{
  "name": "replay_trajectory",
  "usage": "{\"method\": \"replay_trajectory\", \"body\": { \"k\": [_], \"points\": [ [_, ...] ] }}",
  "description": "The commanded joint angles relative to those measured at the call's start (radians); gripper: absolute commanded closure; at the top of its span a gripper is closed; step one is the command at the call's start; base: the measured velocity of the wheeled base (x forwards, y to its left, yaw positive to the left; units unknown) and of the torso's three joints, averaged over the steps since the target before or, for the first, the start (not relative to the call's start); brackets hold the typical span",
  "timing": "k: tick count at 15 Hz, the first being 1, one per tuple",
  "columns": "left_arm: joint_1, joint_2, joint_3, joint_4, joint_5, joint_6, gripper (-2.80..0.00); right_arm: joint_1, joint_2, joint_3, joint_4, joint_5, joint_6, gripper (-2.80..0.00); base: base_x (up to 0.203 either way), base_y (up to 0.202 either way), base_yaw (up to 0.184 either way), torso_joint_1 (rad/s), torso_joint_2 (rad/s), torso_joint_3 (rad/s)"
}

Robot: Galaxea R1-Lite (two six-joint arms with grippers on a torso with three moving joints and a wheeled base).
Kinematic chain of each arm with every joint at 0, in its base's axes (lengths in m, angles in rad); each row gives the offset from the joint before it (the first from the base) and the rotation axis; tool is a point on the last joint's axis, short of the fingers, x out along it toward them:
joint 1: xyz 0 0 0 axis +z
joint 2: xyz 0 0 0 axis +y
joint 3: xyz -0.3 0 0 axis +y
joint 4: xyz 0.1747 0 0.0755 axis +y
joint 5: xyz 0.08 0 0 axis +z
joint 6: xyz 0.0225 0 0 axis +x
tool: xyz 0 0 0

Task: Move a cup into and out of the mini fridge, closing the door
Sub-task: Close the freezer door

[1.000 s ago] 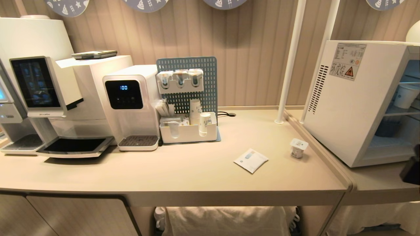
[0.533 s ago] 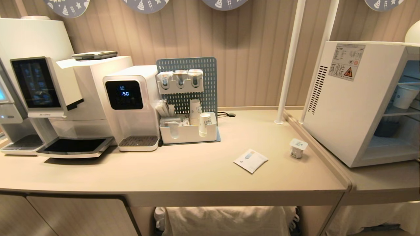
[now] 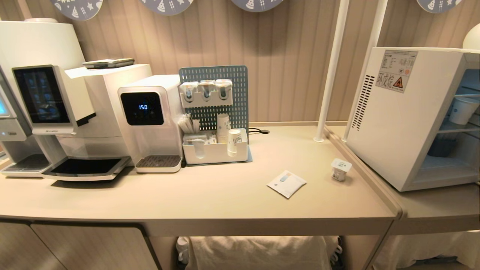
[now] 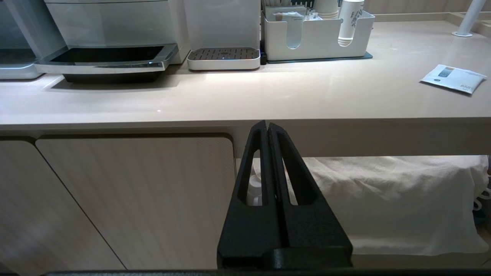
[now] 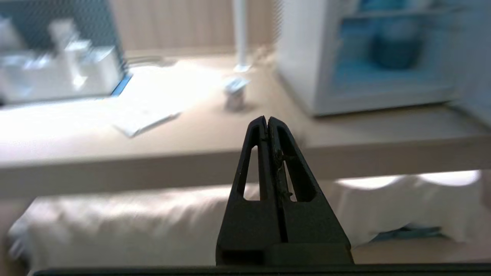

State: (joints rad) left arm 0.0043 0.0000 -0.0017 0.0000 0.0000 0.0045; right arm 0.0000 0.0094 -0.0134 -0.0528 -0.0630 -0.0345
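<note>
Both hands, left point(image 4: 267, 126) and right point(image 5: 267, 122), are pinched together, empty, below the worktop point(image 3: 210, 195); the cup point(image 3: 340, 169) beside the fridge point(image 3: 397, 123) is small and could tip if nudged; the fridge stands open.

mini fridge point(image 3: 405, 123) cut off at right edge, door only partly seen, right wrist view blurred

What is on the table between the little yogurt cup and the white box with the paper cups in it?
Only a flat white packet, lying on the table between the cup and the white organizer; the head view shows it.
</note>
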Motion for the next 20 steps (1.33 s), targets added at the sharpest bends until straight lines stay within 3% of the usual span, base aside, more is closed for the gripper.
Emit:
{"method": "replay_trajectory", "body": {
  "k": [1,3,17,20],
  "points": [
    [0.000,0.000,0.000,0.000,0.000,0.000,0.00,-0.001,-0.009,-0.008,0.092,0.051,-0.004,0.00,0.000,0.000,0.000,0.000,0.00,0.000],
    [0.000,0.000,0.000,0.000,0.000,0.000,0.00,0.000,-0.008,-0.039,0.206,0.079,-0.018,0.00,0.000,0.000,0.000,0.000,0.00,0.000],
    [0.000,0.000,0.000,0.000,0.000,0.002,0.00,0.000,-0.009,-0.036,0.195,0.078,-0.012,0.00,0.000,0.000,0.000,0.000,0.00,0.000],
    [0.000,0.000,0.000,0.000,0.000,0.000,0.00,0.000,-0.009,-0.036,0.195,0.078,-0.012,0.00,-0.163,0.000,0.001,0.002,0.00,0.000]
  ]
}}
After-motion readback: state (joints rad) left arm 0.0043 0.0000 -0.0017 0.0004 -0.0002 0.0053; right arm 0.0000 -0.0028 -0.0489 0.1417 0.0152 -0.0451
